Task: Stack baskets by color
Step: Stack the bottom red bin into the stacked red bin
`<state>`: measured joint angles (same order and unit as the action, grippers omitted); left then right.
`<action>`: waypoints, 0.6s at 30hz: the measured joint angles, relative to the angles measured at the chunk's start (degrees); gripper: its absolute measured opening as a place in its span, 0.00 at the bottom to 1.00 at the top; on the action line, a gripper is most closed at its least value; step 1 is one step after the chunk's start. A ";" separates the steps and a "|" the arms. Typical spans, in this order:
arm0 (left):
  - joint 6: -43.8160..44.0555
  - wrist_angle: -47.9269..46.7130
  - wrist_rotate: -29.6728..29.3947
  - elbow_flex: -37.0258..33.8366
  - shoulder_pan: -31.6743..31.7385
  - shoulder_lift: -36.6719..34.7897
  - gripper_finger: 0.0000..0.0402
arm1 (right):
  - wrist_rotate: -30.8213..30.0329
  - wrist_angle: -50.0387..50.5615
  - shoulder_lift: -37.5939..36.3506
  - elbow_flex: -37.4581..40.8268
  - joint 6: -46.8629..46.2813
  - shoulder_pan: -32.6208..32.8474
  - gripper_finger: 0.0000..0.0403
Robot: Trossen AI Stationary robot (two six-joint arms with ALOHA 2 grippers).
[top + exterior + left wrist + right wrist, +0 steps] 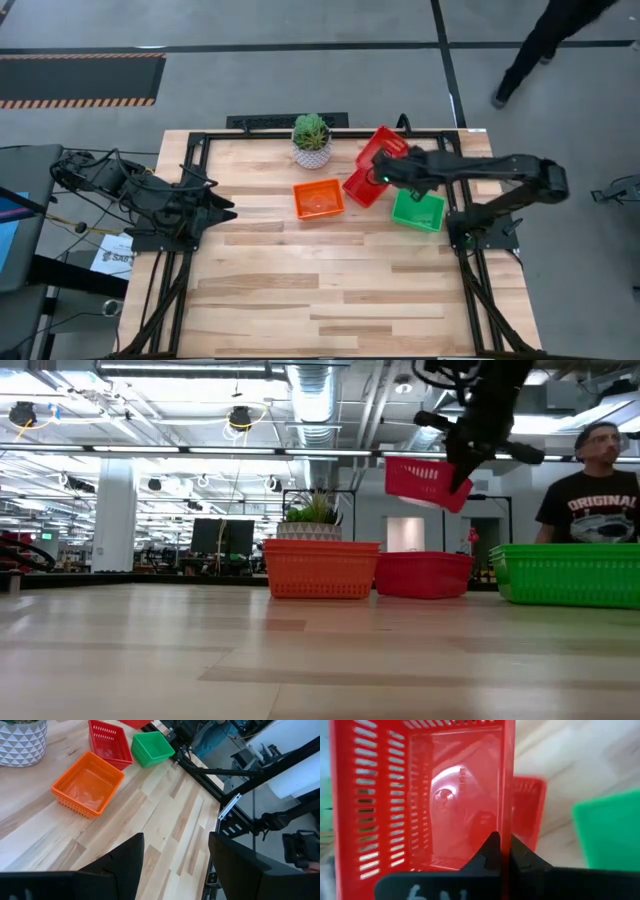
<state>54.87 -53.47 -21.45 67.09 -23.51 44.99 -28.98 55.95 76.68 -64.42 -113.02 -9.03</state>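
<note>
red basket (384,145), one of the baskets on view, is lifted clear of the table (330,290): the right gripper (383,176) holds it by one long wall, jaws clamped together on the thin plastic, as the right wrist view shows with the rim (506,795) running between the two dark fingers (489,852). in the low view this held basket (425,482) hangs tilted in the air, above and apart from the baskets standing on the wood.

second red basket (364,187) rests on the table below the right arm, near the far edge; in the low view it stands (424,574) between the orange and green ones.

orange basket (318,199) sits flat on the table just left of the second red one, opening upward, with the potted plant (312,139) behind it toward the far edge. whether it is a single basket or a nested stack cannot be told.

green basket (418,210) sits on the table to the right of the red one, close to the right arm's base; the low view suggests doubled rims there (568,573), count not certain.

left gripper (172,865) waits at the left side of the table, well apart from all baskets, jaws apart and holding nothing.

a person (598,475) in a dark printed shirt stands beyond the table.
</note>
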 joint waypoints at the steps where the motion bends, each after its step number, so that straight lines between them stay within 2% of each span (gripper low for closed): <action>1: -0.02 0.00 -0.02 0.00 0.02 0.02 0.52 | -0.45 -3.70 -1.38 2.50 -1.77 0.60 0.03; 5: -0.07 0.00 -0.09 0.00 0.01 0.00 0.52 | -2.38 -11.18 -3.51 8.24 -4.18 2.40 0.02; 12: 0.32 -0.02 -0.44 0.00 0.02 0.02 0.52 | -2.32 -8.54 1.25 8.59 -8.97 3.53 0.05; 18: 1.25 0.07 -1.09 0.00 0.02 0.02 0.52 | -0.15 -8.60 5.91 8.57 -9.19 3.81 0.04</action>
<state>56.12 -53.41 -22.55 67.09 -23.49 45.01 -29.13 47.35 82.59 -55.86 -122.21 -5.22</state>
